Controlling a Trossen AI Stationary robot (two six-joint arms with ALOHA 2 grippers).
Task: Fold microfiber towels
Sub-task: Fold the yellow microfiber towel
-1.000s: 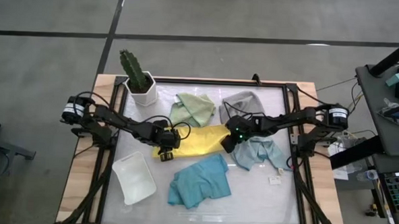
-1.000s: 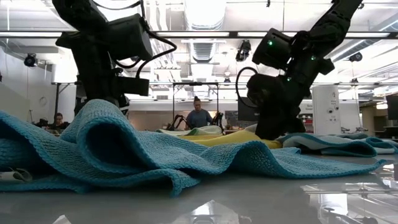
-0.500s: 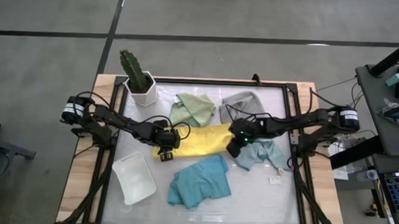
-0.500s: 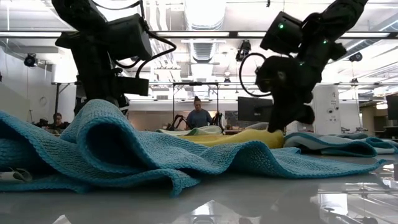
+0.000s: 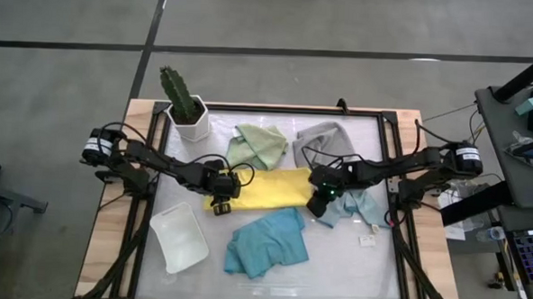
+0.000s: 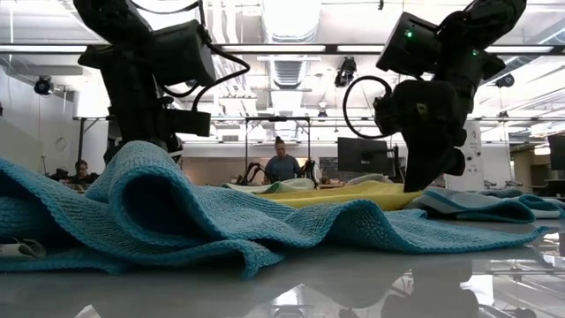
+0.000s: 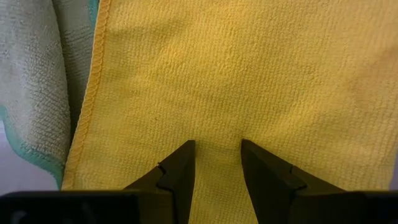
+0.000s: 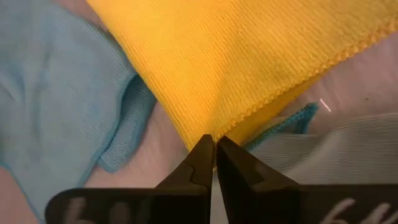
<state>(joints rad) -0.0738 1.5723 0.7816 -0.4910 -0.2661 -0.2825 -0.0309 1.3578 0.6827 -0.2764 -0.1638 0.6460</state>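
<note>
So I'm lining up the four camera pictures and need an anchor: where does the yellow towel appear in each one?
High view: yellow towel at table centre, between both grippers.
Low view: a thin yellow strip behind the teal towel.
Left wrist view: fills the picture.
Right wrist view: upper middle, its corner running into the fingertips.
Shared landmark: the towel's stitched hem.

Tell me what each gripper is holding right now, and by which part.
Right gripper pinches the yellow towel by its right-end corner; left gripper holds nothing.
</note>
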